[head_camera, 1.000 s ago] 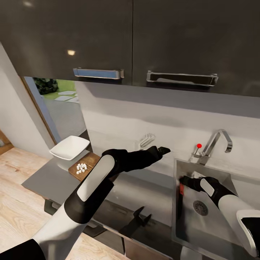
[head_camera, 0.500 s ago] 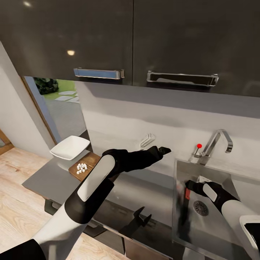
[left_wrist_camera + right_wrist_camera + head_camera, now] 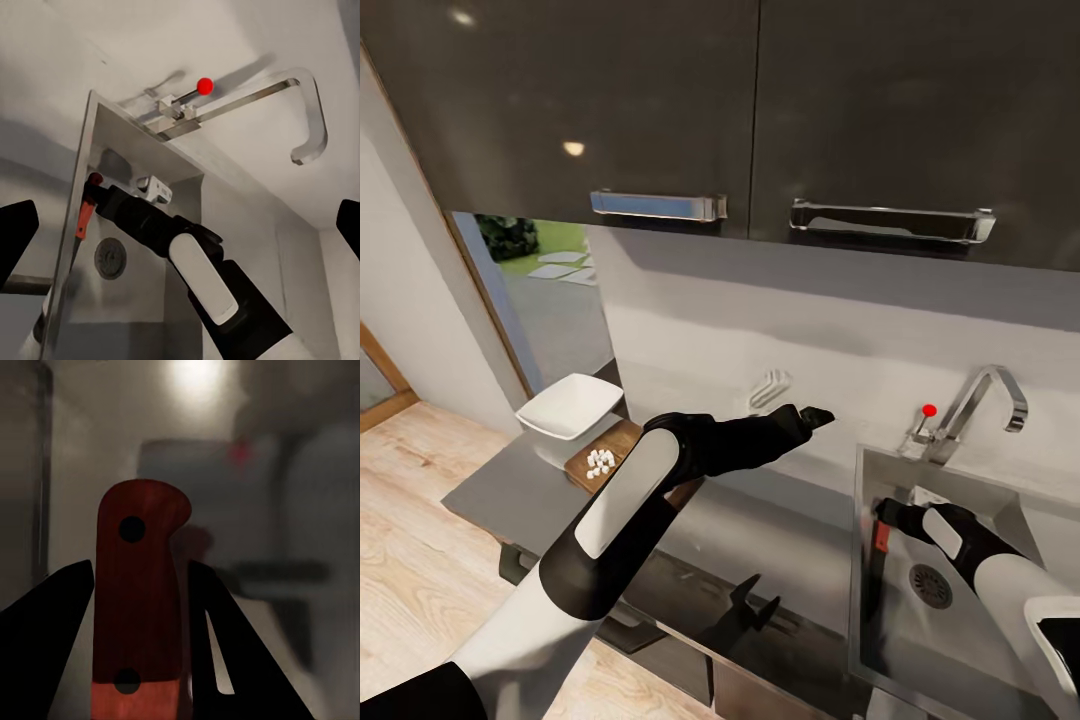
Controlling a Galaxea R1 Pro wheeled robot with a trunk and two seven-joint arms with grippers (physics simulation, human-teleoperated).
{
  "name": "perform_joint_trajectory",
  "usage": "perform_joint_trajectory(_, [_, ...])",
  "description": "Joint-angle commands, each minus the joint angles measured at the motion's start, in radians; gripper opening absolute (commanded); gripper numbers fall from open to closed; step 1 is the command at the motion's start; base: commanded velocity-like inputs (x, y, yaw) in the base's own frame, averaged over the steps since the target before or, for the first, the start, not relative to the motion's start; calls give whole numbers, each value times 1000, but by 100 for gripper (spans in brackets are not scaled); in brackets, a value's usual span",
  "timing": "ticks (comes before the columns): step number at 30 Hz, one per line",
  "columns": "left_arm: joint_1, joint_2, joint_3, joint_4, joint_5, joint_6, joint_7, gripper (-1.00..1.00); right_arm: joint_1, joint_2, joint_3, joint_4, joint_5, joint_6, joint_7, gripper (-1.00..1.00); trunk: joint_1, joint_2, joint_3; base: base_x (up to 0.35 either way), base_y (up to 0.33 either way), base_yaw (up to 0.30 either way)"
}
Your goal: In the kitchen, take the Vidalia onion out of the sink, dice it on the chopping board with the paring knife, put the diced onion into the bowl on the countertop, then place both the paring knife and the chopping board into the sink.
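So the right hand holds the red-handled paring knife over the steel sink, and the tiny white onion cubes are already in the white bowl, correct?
Not quite. The head view shows the tiny white onion cubes still lying on the dark brown chopping board, beside the white bowl. The right hand does hold the red-handled paring knife over the steel sink.

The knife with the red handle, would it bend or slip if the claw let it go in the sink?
The knife looks stiff: its handle stands straight between the right claw's fingers, so bending seems unlikely. It is slim, probably light. Dropped, it might slide on the sink's shiny steel, and likely would not roll, as the handle looks flat.
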Motion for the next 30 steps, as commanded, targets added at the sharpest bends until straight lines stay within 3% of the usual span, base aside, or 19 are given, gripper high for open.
perform_joint_trajectory(1, [-1, 0, 0, -1, 6, 2, 8, 100, -1, -3, 8, -1, -5, 3, 1, -100, 1, -2, -2, 0, 0, 5])
perform_joint_trajectory(16, [-1, 0, 0, -1, 6, 2, 8, 100, 22, -26, 8, 0, -7, 4, 1, -100, 1, -2, 1, 0, 0, -5])
perform_joint_trajectory(30, [-1, -1, 0, -1, 6, 2, 8, 100, 22, -26, 8, -1, -6, 4, 2, -100, 1, -2, 7, 0, 0, -10])
